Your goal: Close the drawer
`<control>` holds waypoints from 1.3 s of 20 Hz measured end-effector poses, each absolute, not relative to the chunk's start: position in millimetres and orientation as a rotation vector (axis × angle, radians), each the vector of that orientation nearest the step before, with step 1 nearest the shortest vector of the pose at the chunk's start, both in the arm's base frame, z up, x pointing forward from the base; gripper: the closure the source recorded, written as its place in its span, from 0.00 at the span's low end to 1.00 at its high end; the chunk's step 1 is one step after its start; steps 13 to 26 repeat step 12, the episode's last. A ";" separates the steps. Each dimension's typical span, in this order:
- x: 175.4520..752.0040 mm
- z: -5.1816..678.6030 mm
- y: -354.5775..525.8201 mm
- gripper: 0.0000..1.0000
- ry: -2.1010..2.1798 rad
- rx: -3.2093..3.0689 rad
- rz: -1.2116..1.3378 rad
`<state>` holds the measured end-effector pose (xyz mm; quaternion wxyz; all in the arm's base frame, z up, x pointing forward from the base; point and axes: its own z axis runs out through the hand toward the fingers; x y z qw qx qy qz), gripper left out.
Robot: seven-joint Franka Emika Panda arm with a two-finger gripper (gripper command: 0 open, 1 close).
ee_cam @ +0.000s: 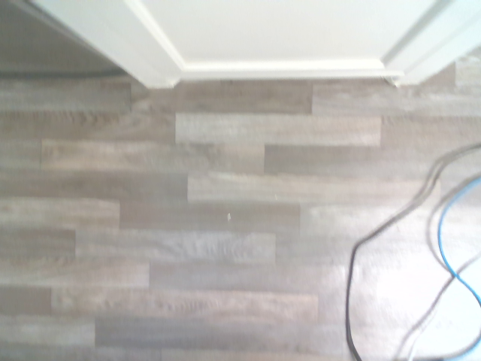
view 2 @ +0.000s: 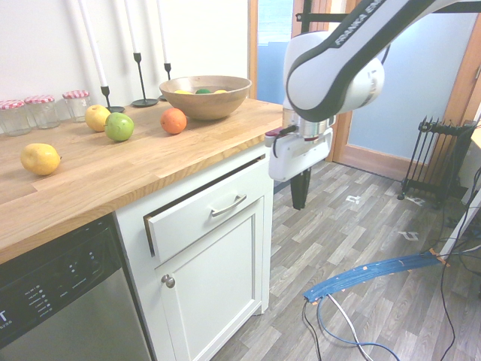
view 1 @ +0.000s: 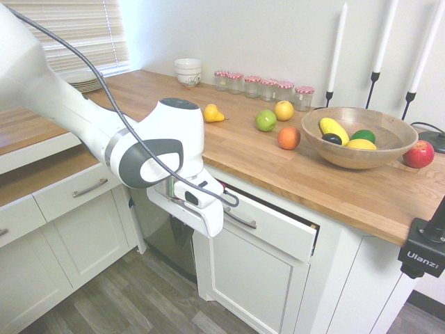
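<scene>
Drawer (view 2: 194,219) is sitting slightly open, left of centre in the second exterior view; right of it, the gripper (view 2: 299,207) is pointing down, fingers together. Closing well probably means pressing squarely mid-front, avoiding snagging the handle (view 2: 228,205).

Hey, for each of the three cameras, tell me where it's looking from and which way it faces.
First exterior view: high, facing the drawer and cabinet fronts, corner at left; the arm enters from picture left.
Second exterior view: from the dishwasher side, looking along the counter towards the glazed door; arm from upper right.
Wrist view: on the wrist, facing down at floor and a cabinet's foot; no robot parts.
Both exterior views share the drawer, fruit and wooden bowl.
</scene>
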<state>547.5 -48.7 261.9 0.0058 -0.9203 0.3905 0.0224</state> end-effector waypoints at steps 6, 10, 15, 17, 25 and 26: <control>490.9 275.5 -49.4 0.00 1.231 -2.877 0.053; 487.5 277.2 -53.5 0.00 1.243 -2.869 0.045; 488.2 277.9 -55.1 0.00 1.247 -2.864 0.032; 488.2 277.9 -55.1 0.00 1.247 -2.864 0.032; 488.2 277.9 -55.1 0.00 1.247 -2.864 0.032; 488.2 277.9 -55.1 0.00 1.247 -2.864 0.032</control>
